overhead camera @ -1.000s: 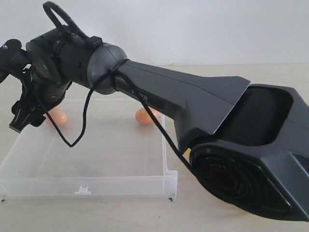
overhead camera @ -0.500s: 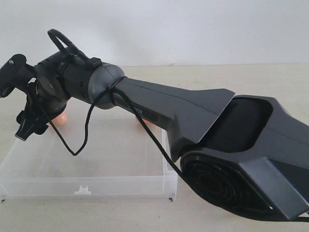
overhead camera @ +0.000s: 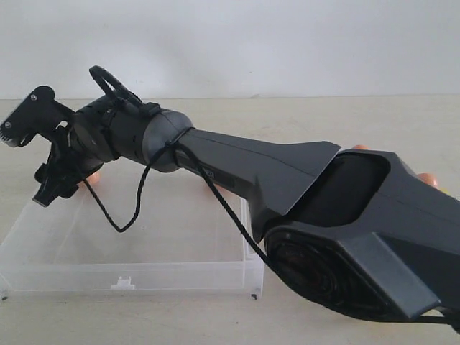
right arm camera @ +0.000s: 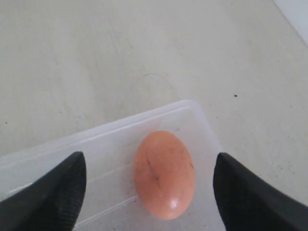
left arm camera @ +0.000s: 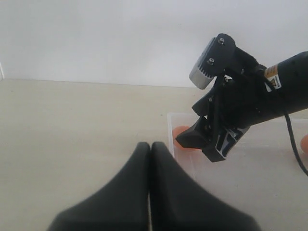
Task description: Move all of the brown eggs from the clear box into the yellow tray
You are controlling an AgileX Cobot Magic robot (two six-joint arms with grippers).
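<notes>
Beige table [overhead camera: 323, 115] before a plain white wall [overhead camera: 251, 43]. At the far left corner of the clear box [overhead camera: 144, 266] the right gripper [left arm camera: 208, 140] hangs partly open. Its fingers straddle one brown egg [right arm camera: 164, 174] without touching it, probably lined up for a pick. The left gripper [left arm camera: 150, 148], outside the box, is pressed shut and empty, seemingly parked clear. The right arm [overhead camera: 287, 180] crosses the box's right side and hides most beyond it. Two orange slivers [overhead camera: 429, 178] peep over it, likely eggs already moved; the yellow tray cannot be made out.
</notes>
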